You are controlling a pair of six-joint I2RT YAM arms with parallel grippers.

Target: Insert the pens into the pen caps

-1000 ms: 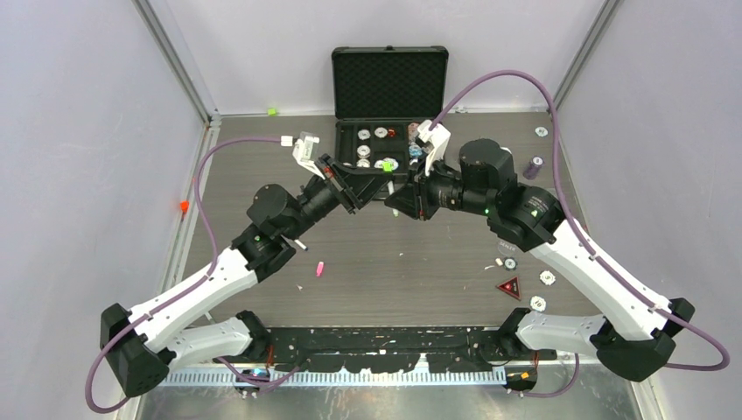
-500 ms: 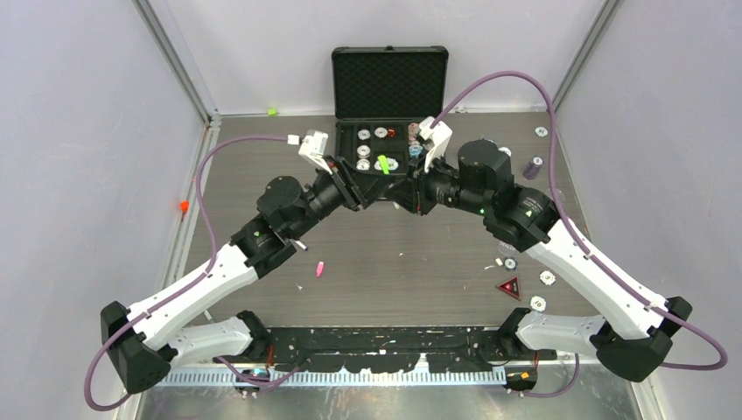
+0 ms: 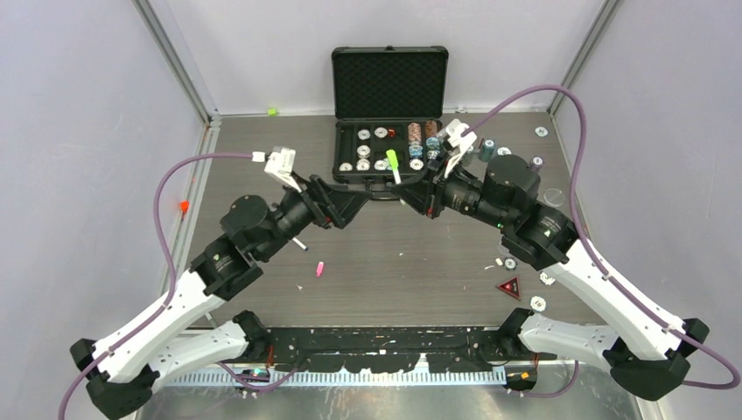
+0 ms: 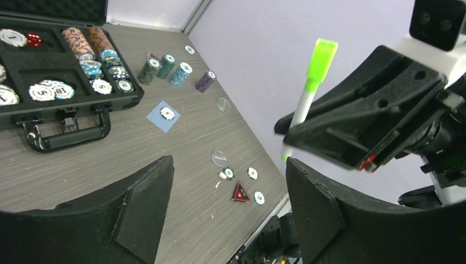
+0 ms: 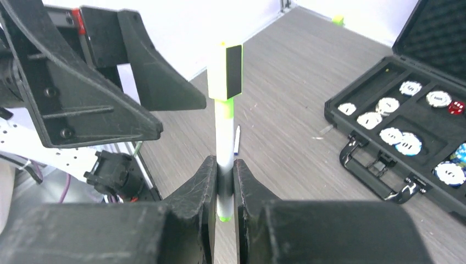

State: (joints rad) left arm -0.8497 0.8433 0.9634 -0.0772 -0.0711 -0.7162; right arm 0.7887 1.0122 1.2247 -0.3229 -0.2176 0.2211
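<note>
A white-barrelled pen stands upright between the fingers of my right gripper, which is shut on its lower barrel. A neon green cap sits on its top end. From above, this capped pen sticks out of the right gripper just in front of the case. My left gripper is open and empty, a little to the pen's left. In the left wrist view the pen shows beyond the open left gripper. A pink cap and another pen lie on the table.
An open black case with poker chips stands at the back middle. Chip stacks stand to its right. A red triangular token and loose chips lie at the front right. A small green object lies by the back wall.
My left gripper has opened and drawn back to the left, away from the pen. The right gripper has stayed nearly in place, keeping the green-capped pen.
</note>
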